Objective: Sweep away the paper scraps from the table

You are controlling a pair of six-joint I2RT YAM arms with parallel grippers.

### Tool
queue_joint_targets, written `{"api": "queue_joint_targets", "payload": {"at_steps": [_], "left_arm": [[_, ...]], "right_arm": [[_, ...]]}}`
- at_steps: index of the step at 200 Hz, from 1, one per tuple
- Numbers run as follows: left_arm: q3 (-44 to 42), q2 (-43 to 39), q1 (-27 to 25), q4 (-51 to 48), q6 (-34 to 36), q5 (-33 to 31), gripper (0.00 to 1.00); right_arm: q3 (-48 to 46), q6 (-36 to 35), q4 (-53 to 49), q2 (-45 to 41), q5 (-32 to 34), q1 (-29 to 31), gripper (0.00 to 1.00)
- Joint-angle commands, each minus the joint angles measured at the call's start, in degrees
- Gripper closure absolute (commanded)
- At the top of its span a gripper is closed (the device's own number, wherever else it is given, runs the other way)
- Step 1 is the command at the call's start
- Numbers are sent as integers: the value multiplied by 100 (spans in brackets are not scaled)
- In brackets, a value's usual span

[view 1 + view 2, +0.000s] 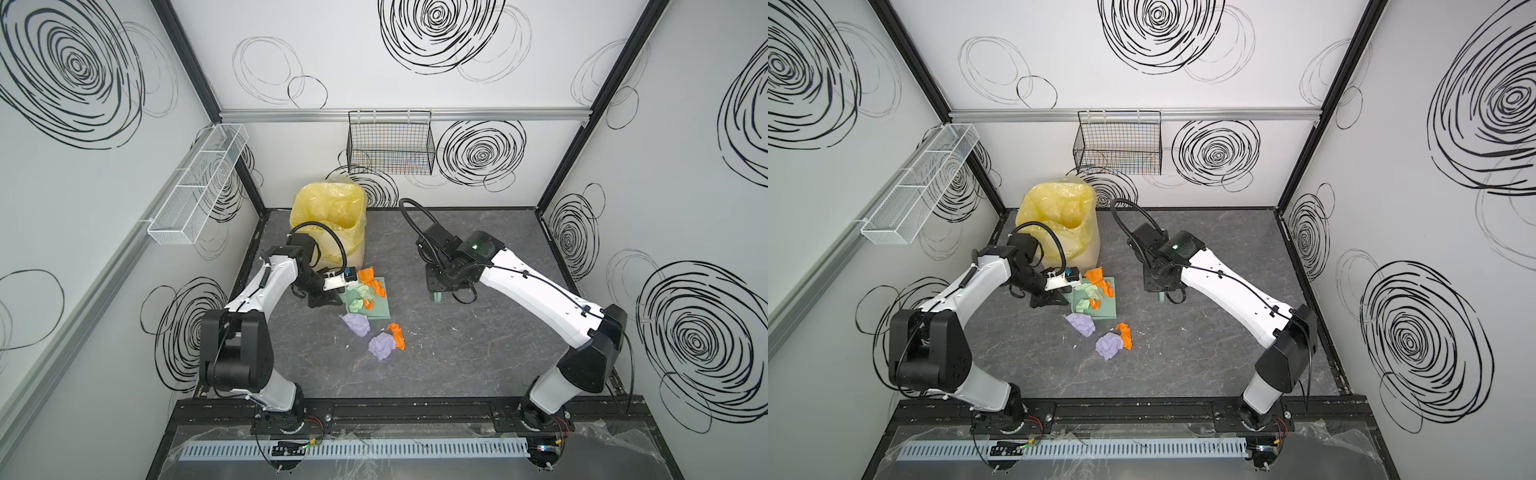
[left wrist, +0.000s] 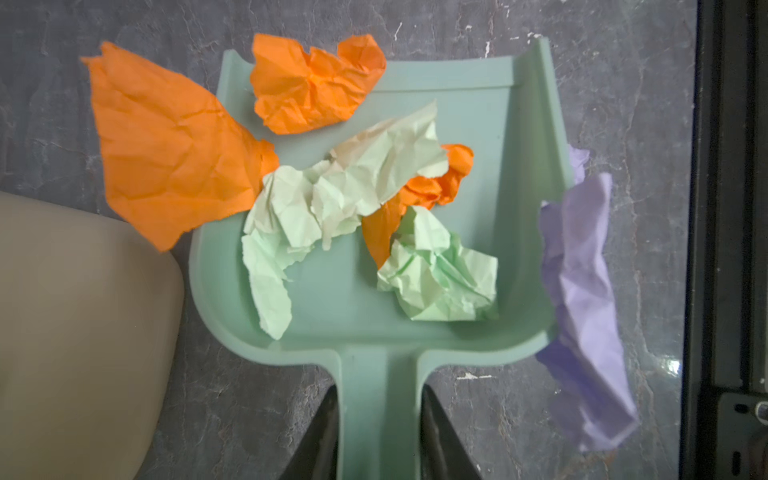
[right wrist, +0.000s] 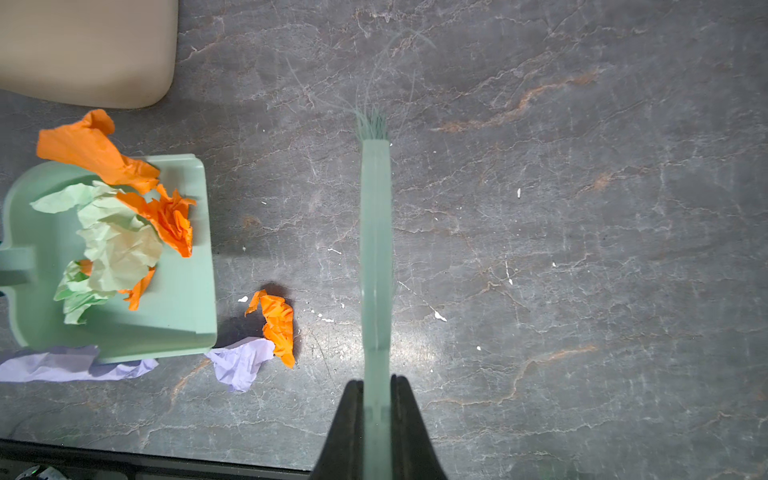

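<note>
A teal dustpan (image 2: 523,166) lies flat on the table (image 1: 478,353), and my left gripper (image 2: 380,395) is shut on its handle. Orange and pale green paper scraps (image 2: 374,178) are piled in the pan, and one orange scrap (image 2: 166,153) hangs over its side. A lilac scrap (image 2: 582,291) lies against the pan's outer wall. In both top views another lilac scrap (image 1: 380,346) (image 1: 1109,346) and an orange one (image 1: 397,334) lie on the table in front of the pan. My right gripper (image 3: 377,380) is shut on a teal brush (image 3: 376,232), well to the right of the pan.
A beige bin with a yellow liner (image 1: 328,220) stands at the back left, just behind the dustpan. A black wire basket (image 1: 390,143) and a white mesh shelf (image 1: 199,183) hang on the walls. Tiny white flecks (image 3: 440,318) dot the table near the brush.
</note>
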Motion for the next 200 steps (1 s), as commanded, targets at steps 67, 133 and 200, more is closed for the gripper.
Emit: {"api": "queue_joint_targets", "payload": {"at_steps": [67, 133, 200], "left_arm": [[1455, -474, 40, -1825, 541, 107, 100], [2140, -665, -63, -2352, 557, 195, 100], [2395, -755, -259, -2367, 452, -60, 100]], "right_arm": [[-430, -2, 375, -286, -15, -74, 100], [-552, -38, 459, -371, -51, -96, 100], [-728, -68, 643, -407, -125, -110, 100]]}}
